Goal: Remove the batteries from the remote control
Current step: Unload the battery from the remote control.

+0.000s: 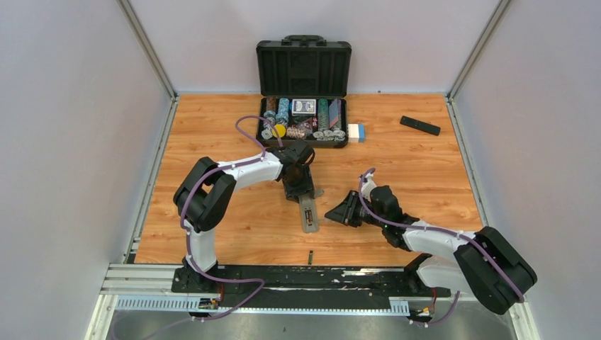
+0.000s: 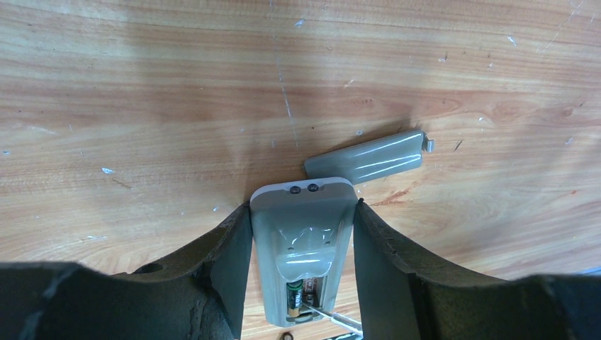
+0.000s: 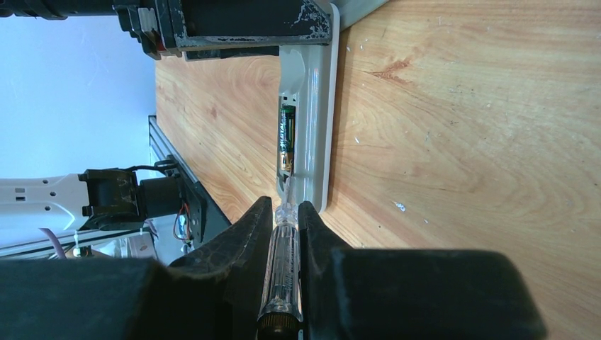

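A grey remote [image 1: 309,214] lies back-up on the wooden table, its battery bay open. My left gripper [image 1: 298,190] is shut on its far end; in the left wrist view the fingers [image 2: 230,262] clamp both sides of the remote [image 2: 301,227]. One battery [image 2: 295,296] sits in the bay, also seen in the right wrist view [image 3: 286,134]. My right gripper [image 3: 285,205] is shut on a clear-handled screwdriver [image 3: 282,269] whose tip reaches into the bay beside that battery. A loose battery [image 1: 310,257] lies near the front edge. The grey cover [image 2: 368,157] lies beside the remote.
An open black case [image 1: 303,67] with poker chips and cards stands at the back. A small white and blue box [image 1: 356,132] is beside it. A black remote [image 1: 419,125] lies at the back right. Grey walls enclose the table on three sides.
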{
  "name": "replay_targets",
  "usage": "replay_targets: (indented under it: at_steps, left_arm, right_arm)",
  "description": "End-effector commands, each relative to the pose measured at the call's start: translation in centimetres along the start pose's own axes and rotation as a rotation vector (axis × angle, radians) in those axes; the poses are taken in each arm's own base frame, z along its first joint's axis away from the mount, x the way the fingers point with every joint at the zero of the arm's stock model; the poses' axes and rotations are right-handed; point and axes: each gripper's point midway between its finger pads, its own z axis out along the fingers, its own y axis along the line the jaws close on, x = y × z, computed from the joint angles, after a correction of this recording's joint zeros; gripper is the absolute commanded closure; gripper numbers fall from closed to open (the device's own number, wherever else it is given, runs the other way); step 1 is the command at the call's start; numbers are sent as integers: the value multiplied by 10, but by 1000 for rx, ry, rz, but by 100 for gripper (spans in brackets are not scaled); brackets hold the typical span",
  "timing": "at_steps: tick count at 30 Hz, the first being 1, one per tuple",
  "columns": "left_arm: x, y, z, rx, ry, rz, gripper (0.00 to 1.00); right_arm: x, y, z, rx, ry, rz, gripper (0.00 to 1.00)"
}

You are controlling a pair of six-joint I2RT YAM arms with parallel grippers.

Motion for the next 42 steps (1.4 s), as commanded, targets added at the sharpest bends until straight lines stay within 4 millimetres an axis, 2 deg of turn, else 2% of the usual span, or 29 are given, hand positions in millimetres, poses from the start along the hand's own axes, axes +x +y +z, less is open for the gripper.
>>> replay_targets:
  at_steps: [1,11,19,23,31,36,39,42]
  left_arm:
    - [-8,46,47,-146,-69,2,92]
    - [-9,55,43,-185,-85,12,93]
    - [-7,53,45,-179,-76,5,93]
    - [-8,54,45,-181,-77,4,93]
    - [-6,54,46,-189,-73,10,93]
    - [-3,53,48,-186,-68,10,93]
    - [-1,51,50,-186,-65,15,93]
    - [3,50,53,-173,-51,9,93]
  right_arm:
    - [-10,12,3,-36,-25,-37,100]
    - [-41,18,-18,82,-119,-200,100]
    - [-23,17,1,39,-10,-163,100]
    - [-16,11,2,47,13,-158,100]
    - [-22,17,-3,48,-8,-191,100]
    - [-12,5,9,39,21,-154,100]
    - [-6,9,16,-22,29,-108,100]
    - [-4,4,17,-6,20,-94,100]
